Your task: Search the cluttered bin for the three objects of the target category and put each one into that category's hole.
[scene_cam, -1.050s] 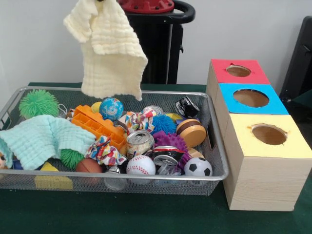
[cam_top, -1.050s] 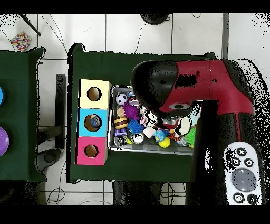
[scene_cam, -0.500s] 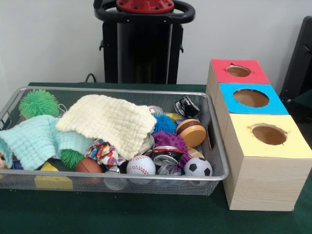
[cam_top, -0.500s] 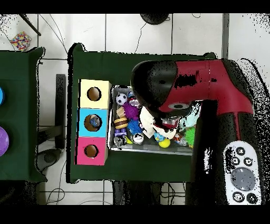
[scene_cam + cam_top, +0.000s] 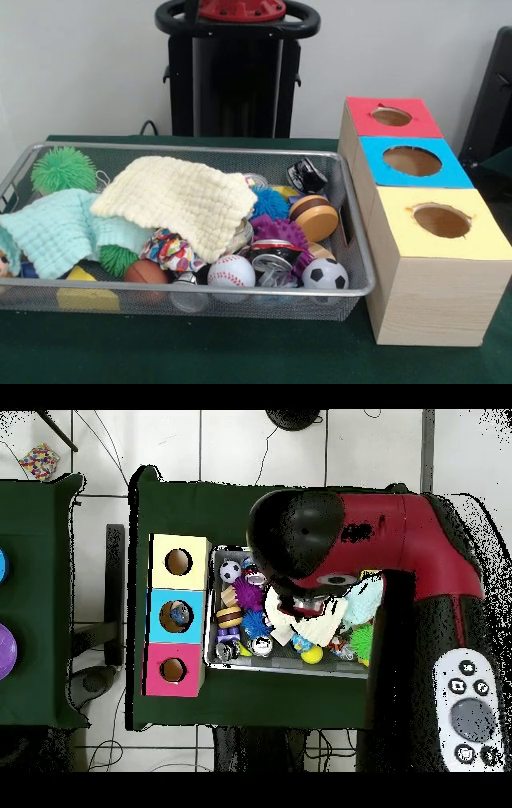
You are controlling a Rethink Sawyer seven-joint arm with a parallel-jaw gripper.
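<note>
Item: desk (image 5: pixel 240 352), green-covered, carrying all below. Item: arm (image 5: pixel 400 544), red and black, seen mostly in the overhead view, its bulk lying over the bin's middle and hiding what hangs beneath; just a fingertip shows at the front view's top edge. The jaws cannot be fully made out in either view, so whether they stand wide or narrow cannot be told, but they are holding nothing. Item: wire bin (image 5: pixel 352 264), long, heaped with clutter. Item: sorting box (image 5: pixel 432 280), wooden, just beside the bin's end, with three holes in a row: red hole (image 5: pixel 391 117), blue hole (image 5: pixel 412 161), yellow hole (image 5: pixel 441 220). Item: yellow cloth (image 5: pixel 180 200), draped across the bin's centre over several things. Item: mint cloth (image 5: pixel 56 228), beside it, partly under its edge. Item: small goods showing uncovered: green spiky ball (image 5: pixel 62 168), purple spiky ball (image 5: pixel 280 234), baseball (image 5: pixel 230 272), soccer ball (image 5: pixel 325 274), crushed can (image 5: pixel 272 262). The target category is not shown; its members lie somewhere in the bin, possibly under the cloths. Handling note: judged a search step; best done by picking exposed pieces first and lifting cloths clear to the bin's emptier end.
</note>
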